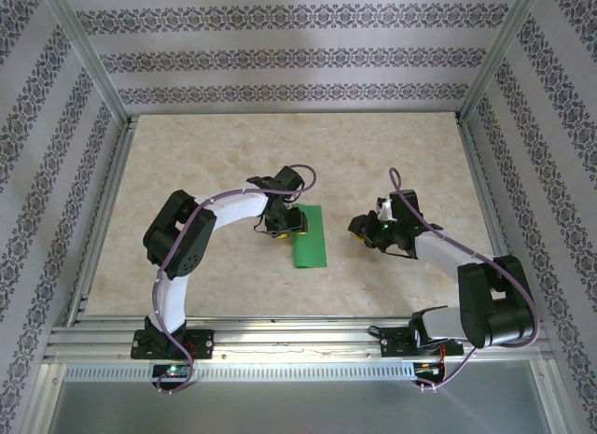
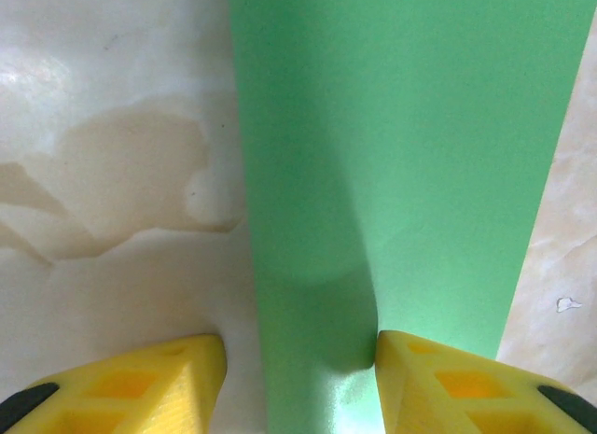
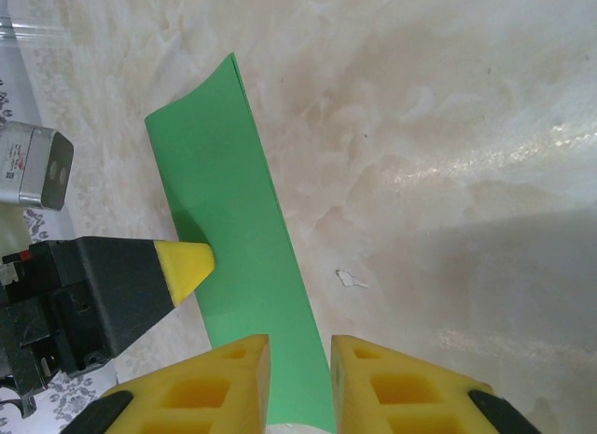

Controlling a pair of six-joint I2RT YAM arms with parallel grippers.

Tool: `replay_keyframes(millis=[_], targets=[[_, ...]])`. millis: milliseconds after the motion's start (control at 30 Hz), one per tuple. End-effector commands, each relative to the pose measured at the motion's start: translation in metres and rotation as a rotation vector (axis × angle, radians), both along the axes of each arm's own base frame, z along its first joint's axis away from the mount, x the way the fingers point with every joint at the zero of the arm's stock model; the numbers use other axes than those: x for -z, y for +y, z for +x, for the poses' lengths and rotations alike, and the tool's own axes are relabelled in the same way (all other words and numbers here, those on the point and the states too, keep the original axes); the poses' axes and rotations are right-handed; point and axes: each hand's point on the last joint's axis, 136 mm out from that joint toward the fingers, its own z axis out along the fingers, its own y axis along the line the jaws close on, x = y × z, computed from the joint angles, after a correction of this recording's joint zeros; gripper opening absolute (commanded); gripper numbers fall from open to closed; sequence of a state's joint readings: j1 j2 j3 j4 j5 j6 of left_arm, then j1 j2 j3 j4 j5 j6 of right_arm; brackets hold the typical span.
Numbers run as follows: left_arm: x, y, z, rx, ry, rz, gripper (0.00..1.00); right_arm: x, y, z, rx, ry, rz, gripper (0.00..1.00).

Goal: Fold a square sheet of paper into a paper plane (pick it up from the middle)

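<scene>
Green paper [image 1: 310,238] folded to a strip, middle of the table [image 1: 187,154], left gripper [image 2: 298,345] half open astride its left edge, right gripper [image 3: 300,345] near, jaws narrow, empty.

Sheet of paper [image 1: 309,236]: bright plain green, unmarked. Table [image 1: 187,163] around it: cream, marbled with tan blotches. Left gripper [image 2: 297,359] fingers [image 2: 140,383] flanking the sheet: yellow, black further back. Walls [image 1: 280,56] beyond the sheet: white, grey bands, possibly floral.
</scene>
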State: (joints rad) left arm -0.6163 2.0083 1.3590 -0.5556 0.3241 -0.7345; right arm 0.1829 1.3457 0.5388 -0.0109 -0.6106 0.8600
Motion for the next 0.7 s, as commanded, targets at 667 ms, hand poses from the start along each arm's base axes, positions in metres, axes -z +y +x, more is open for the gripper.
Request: replay_keyframes(millis=[667], targets=[[0.0363, 0.0249, -0.006, -0.035, 0.018, 0.152, 0.48, 0.0047, 0.0013, -0.0042, -0.009, 0.015, 0.01, 0.25]])
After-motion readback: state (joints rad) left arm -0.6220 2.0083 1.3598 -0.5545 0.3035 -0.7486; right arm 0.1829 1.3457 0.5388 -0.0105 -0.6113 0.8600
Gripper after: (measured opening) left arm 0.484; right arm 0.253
